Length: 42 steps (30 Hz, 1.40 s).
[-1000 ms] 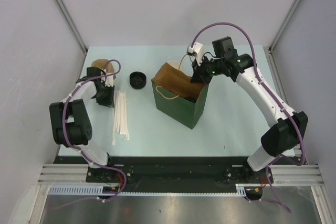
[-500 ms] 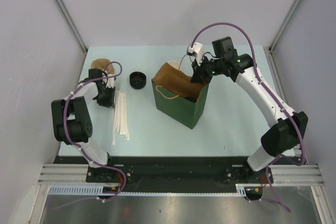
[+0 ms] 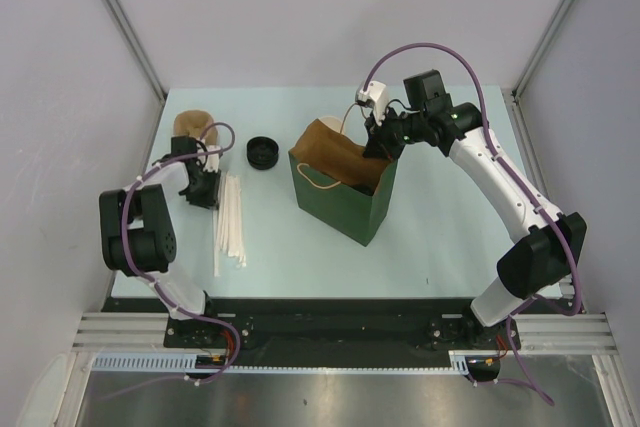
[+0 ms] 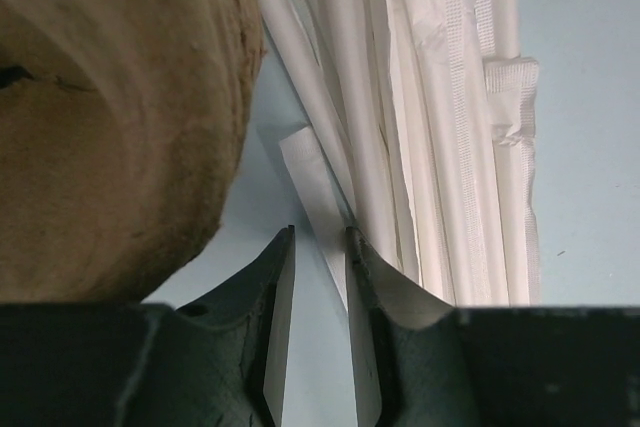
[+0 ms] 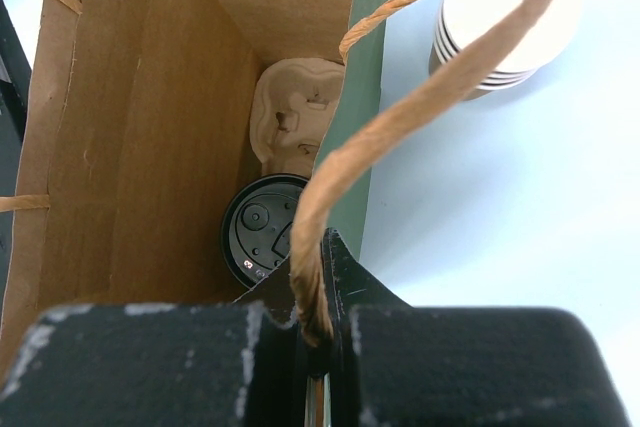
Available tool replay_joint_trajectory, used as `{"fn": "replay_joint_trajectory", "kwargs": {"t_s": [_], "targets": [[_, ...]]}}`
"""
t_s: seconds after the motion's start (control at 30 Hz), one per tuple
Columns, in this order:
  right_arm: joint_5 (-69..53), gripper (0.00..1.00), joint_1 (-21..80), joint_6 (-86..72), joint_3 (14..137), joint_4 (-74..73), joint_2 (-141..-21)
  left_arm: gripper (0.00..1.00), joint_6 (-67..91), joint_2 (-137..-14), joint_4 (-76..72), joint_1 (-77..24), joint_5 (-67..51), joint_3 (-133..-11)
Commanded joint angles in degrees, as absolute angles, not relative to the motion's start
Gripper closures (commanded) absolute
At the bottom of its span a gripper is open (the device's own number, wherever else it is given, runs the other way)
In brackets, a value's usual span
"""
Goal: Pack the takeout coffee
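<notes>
The right end effector (image 5: 318,339) is clamped on the paper handle (image 5: 400,117) of the green bag (image 3: 340,209), seemingly steadying it upright, with the takeout coffee (image 5: 262,232) standing inside.

cup (image 5: 258,230): black round lid facing up, upright, tan body hidden
position: deep inside bag (image 5: 130,127), right below right hand (image 5: 313,292)

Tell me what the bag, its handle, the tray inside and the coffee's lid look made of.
Bag: kraft paper, matte brown inside, green outside.
Handle: twisted paper cord, by its spiral ridges.
Tray: moulded pulp, likely; pale, fibrous, soft-edged.
Lid: black plastic, faint sheen, embossed marks.
</notes>
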<state>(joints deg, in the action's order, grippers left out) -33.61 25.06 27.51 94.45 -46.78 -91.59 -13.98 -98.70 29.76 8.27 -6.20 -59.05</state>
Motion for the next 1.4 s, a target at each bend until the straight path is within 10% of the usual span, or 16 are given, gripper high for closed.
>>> {"fn": "replay_joint_trajectory", "kwargs": {"t_s": [0.0,0.4,0.77,1.37], "targets": [[-33.05,1.00,25.49,27.51,95.80,-46.14,-91.05,0.73,-14.68,-100.20,28.92,8.17,-4.57,-55.55],[-33.13,1.00,25.40,27.86,95.71,-46.32,-90.35,1.00,-13.71,-93.09,32.51,8.26,-3.43,-54.58],[-33.31,1.00,25.40,27.51,94.39,-46.41,-88.86,1.00,-10.64,-78.14,41.40,8.26,-16.05,-70.12],[-31.64,0.40,25.49,23.03,99.57,-46.05,-89.74,1.00,4.31,-74.61,1.95,-12.11,-42.97,-93.76]]}}
